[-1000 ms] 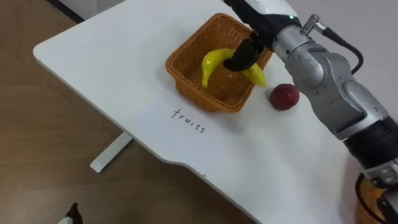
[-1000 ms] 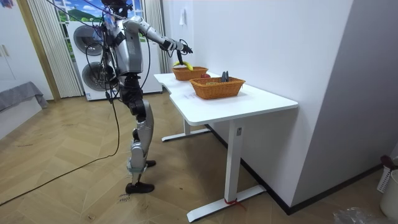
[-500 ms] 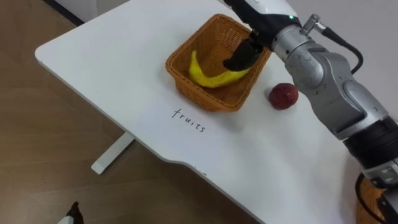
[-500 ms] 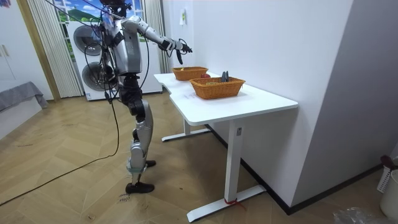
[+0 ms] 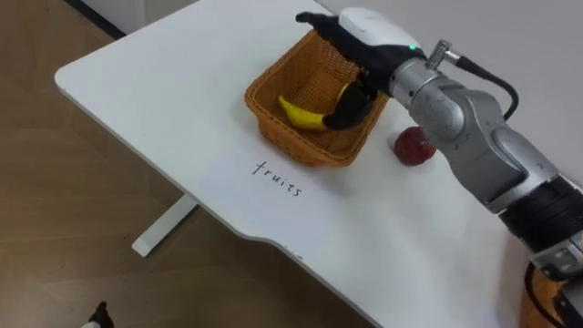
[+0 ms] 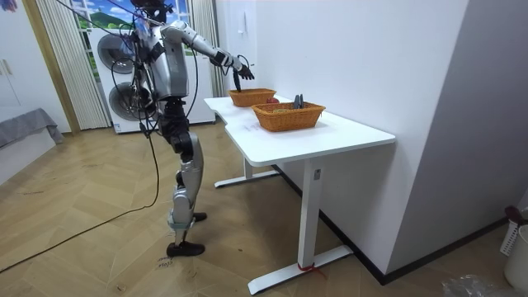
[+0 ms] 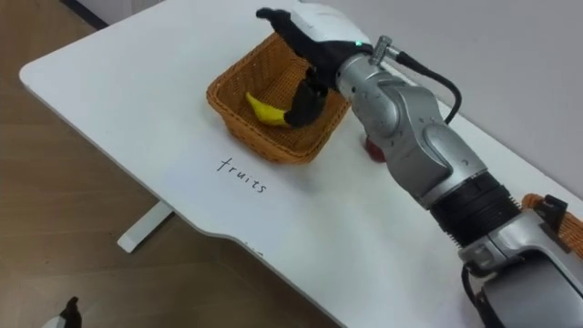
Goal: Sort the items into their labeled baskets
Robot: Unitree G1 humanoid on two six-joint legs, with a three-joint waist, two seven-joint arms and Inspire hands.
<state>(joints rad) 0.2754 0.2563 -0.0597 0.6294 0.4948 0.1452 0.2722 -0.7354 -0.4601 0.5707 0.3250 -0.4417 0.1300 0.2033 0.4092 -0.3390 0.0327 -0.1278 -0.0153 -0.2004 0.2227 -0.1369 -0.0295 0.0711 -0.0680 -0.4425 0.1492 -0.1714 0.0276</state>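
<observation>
A yellow banana (image 5: 300,114) lies inside the woven fruit basket (image 5: 296,148) at the far part of the white table (image 5: 155,91). My right hand (image 5: 357,41) hovers over the basket's right side, open, fingers hanging down above the banana and holding nothing. A red apple (image 5: 412,148) sits on the table just right of the basket, partly behind my forearm. In the room view I stand at the table's end with the right hand (image 6: 238,68) stretched over the far basket (image 6: 252,97).
A handwritten word (image 5: 277,179) marks the table in front of the fruit basket. A second woven basket (image 6: 289,115) holding dark items stands nearer the table's middle. The table's left edge (image 5: 137,146) drops to wooden floor.
The banana, held in my right hand above the basket a second ago, has dropped into the basket. The hand has opened and moved down slightly above it.
</observation>
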